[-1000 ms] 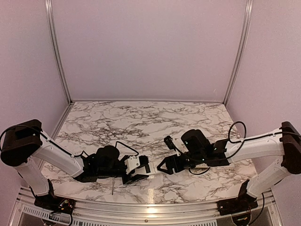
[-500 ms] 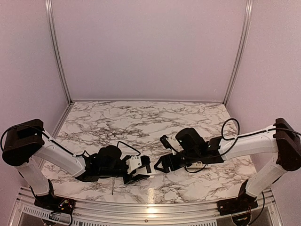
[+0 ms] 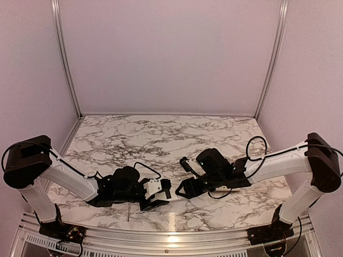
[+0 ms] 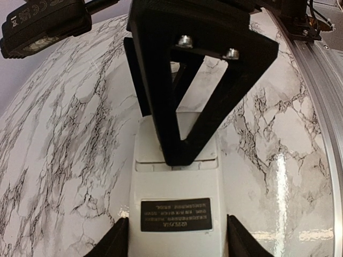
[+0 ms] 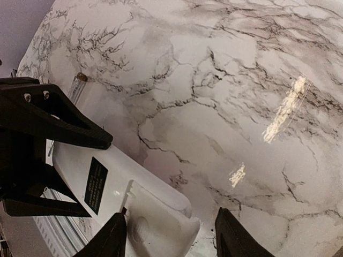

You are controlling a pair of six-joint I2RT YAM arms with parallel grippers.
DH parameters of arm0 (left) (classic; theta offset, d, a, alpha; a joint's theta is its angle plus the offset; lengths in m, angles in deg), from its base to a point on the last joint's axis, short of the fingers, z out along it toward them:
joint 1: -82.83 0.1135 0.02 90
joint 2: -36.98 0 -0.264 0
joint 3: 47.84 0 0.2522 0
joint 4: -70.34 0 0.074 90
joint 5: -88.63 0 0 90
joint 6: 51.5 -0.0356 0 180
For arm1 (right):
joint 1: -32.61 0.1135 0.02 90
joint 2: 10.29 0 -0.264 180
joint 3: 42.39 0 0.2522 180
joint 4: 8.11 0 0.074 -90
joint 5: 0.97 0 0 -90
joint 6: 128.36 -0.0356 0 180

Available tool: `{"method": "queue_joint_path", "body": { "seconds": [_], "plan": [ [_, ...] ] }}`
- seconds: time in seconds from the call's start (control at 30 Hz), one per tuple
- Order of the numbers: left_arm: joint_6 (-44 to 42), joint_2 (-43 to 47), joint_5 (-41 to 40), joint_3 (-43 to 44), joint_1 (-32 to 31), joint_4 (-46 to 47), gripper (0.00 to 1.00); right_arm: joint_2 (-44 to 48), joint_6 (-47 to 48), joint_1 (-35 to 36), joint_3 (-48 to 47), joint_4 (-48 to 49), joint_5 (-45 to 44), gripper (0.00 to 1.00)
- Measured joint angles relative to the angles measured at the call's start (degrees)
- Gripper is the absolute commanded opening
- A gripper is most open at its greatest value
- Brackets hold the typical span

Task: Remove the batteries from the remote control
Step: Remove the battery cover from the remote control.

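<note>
No batteries show in any view: the cells lie out of sight inside the white remote control [image 4: 161,187], which is turned back-up, its dark printed label [image 4: 176,214] too fine to read. The remote sits low over the marble bench [image 3: 161,139], close to the front edge and a little left of its middle. In the overhead view it is only a small white patch between the two black grippers, and most of its length is covered by them.

The battery cover [image 5: 161,211] at the remote's far end is half cut off by the bottom of the right wrist view, and it cannot be told whether it is seated or partly lifted.

The left gripper [image 4: 177,243] is clamped on the remote's long sides near the label, its two fingers pressed against the white casing and cropped by the lower edge of its own camera's picture.

The right gripper [image 5: 171,235] faces it from the opposite end with its jaws set wide apart, astride the cover end of the remote. One of its black fingers [image 4: 161,107] comes down on the remote's back just above the label, the tip apparently on the cover's seam.

A thin, clear rod with a brownish tip [image 5: 76,85], hard to identify, lies on the marble beside the left gripper, toward the front edge.
</note>
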Motion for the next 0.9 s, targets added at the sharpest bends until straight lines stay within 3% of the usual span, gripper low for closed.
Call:
{"method": "queue_joint_path", "body": {
  "seconds": [0.13, 0.43, 0.67, 0.9],
  "plan": [
    [0.0, -0.2, -0.5, 0.0, 0.1, -0.5, 0.22, 0.0, 0.1, 0.3, 0.0, 0.0, -0.8, 0.39],
    [0.0, -0.3, -1.0, 0.0, 0.3, -1.1, 0.22, 0.0, 0.1, 0.3, 0.0, -0.9, -3.2, 0.24],
    [0.0, -0.4, -1.1, 0.1, 0.3, -1.3, 0.22, 0.4, 0.4, 0.5, 0.0, -0.6, -3.6, 0.00],
    [0.0, -0.4, -0.9, 0.1, 0.3, -1.0, 0.21, 0.6, 1.1, 0.4, 0.3, -3.1, -5.3, 0.00]
  ]
}}
